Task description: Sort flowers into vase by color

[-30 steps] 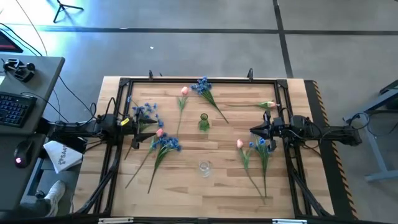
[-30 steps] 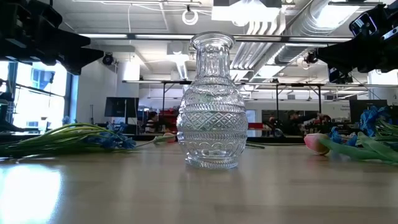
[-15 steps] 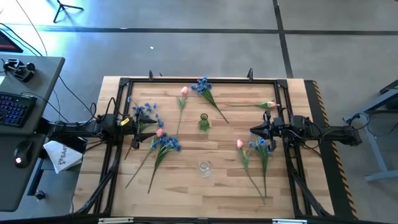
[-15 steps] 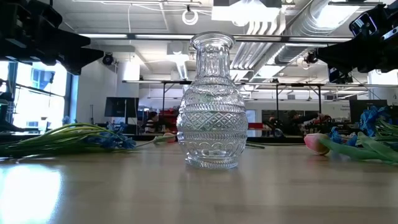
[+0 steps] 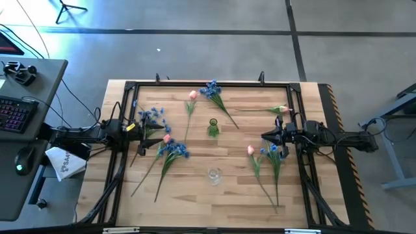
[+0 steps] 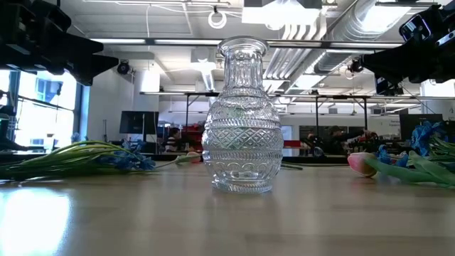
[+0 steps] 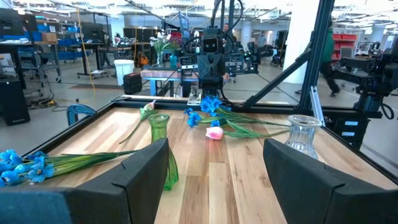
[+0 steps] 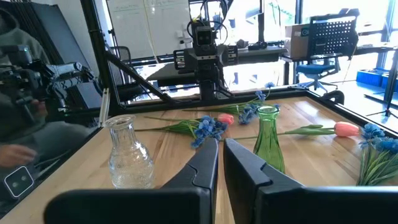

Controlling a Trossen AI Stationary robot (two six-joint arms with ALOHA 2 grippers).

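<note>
High view: we find the flowers lying loose on the table (image 5: 305,195), exactly where they lay a second ago. Pink tulips (image 5: 192,95) and blue sprays (image 5: 174,149) sit mixed left of centre; another blue spray (image 5: 212,89) lies at upper centre, one tulip (image 5: 280,109) at upper right, and a tulip (image 5: 251,150) beside a blue spray (image 5: 273,151) right of centre. The green vase (image 5: 212,127) stands at frame centre, the clear vase (image 5: 214,175) below it; we see no stem in either.

The left gripper (image 5: 142,127) hangs at the left edge with its fingers spread wide, holding nothing. The right gripper (image 5: 265,136) hangs at the right edge, fingers nearly together, also holding nothing.

Nothing has changed between frames. We judge sorting has not begun; a first pick is pending.
</note>
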